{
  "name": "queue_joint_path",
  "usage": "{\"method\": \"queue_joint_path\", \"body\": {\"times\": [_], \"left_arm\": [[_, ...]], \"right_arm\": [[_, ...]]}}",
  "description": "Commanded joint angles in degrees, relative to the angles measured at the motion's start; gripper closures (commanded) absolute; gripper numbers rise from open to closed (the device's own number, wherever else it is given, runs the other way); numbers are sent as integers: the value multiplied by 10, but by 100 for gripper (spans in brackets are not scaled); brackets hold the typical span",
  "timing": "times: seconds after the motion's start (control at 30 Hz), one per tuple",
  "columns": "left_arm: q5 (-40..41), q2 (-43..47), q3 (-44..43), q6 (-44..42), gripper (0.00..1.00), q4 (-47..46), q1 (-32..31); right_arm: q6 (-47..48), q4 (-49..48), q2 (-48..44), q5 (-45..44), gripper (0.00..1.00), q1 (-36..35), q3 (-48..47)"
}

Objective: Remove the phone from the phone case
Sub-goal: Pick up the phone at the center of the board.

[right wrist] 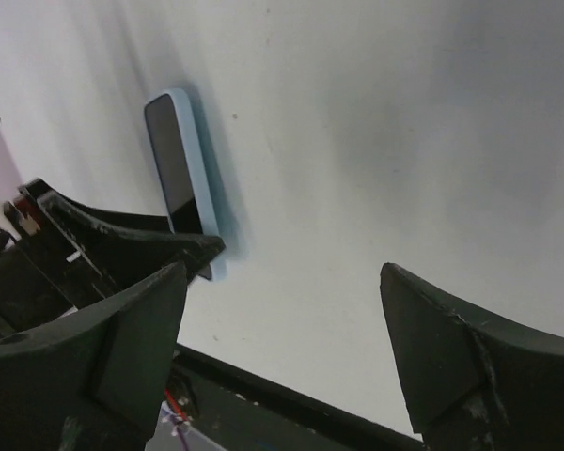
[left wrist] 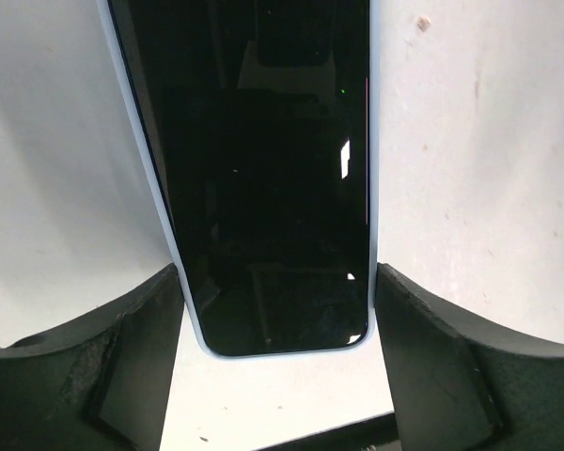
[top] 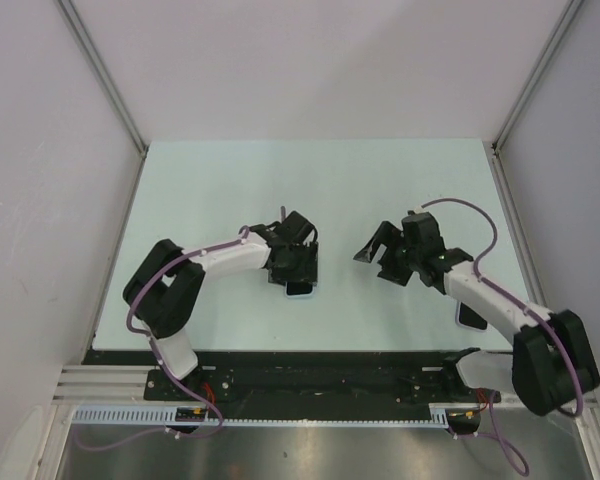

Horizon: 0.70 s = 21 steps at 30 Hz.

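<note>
A phone (left wrist: 273,169), dark screen up in its pale blue phone case (right wrist: 207,188), lies flat on the desk (top: 230,190), left of centre. The left hand (left wrist: 277,291) straddles one end, its fingers (left wrist: 150,329) against both long sides; whether they squeeze cannot be told. The right hand (right wrist: 284,272) hovers to the right, apart, spread wide and empty. The step looks like securing the case; next, that free hand must pry the phone out.
</note>
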<state>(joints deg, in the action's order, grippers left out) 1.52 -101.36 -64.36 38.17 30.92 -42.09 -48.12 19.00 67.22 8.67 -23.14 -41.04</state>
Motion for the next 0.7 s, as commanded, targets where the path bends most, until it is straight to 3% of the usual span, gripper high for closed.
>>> {"method": "queue_joint_path", "body": {"times": [0.0,0.17,0.4,0.57,0.67], "left_arm": [[-85,50,27,18,36,-71,2],[-165,64,87,45,36,-149,9],[-203,78,93,41,36,-169,10],[-208,92,93,31,36,-160,10],[-209,102,95,30,36,-157,10]], "right_arm": [[-85,-163,96,94,13,-6,-2],[-150,-295,189,139,17,-14,-3],[-173,-371,307,174,26,-49,-33],[-167,-380,347,177,42,-78,-55],[-164,-387,358,180,61,-82,-59]]}}
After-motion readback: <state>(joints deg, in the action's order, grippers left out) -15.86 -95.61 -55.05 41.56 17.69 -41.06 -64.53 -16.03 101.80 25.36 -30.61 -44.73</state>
